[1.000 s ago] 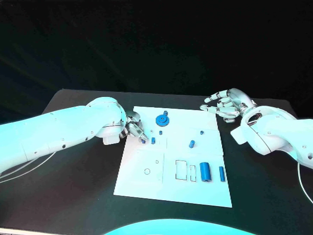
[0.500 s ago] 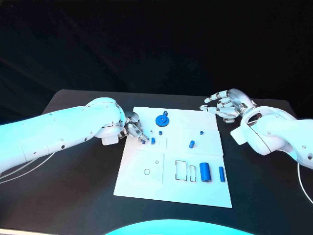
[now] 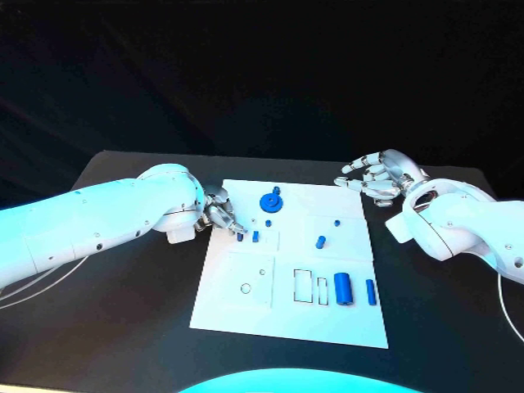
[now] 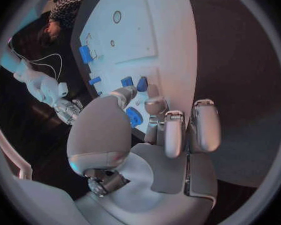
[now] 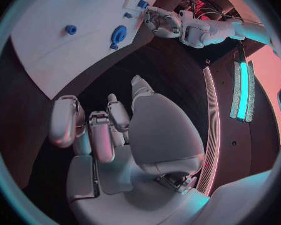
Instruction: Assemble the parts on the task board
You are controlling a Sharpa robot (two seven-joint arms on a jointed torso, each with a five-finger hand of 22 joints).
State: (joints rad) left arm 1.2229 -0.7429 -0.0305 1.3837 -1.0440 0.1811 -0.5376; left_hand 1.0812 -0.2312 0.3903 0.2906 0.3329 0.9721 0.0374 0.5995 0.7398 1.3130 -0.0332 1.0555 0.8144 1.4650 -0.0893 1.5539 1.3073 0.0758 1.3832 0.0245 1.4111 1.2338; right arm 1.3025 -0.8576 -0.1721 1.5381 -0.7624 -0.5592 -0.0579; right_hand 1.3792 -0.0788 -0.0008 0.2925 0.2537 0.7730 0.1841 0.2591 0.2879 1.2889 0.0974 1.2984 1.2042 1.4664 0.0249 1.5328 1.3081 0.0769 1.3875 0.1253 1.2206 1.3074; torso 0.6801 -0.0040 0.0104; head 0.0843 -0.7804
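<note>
left hand: nothing is being held, fingers closed, hovering over the task board's left edge | right hand: nothing is being held, fingers loosely apart, hovering beside the board's far right corner above the counter

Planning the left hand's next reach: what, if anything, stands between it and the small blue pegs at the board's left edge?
Nothing visible. The left hand hovers right beside the small blue pegs on the task board.
</note>
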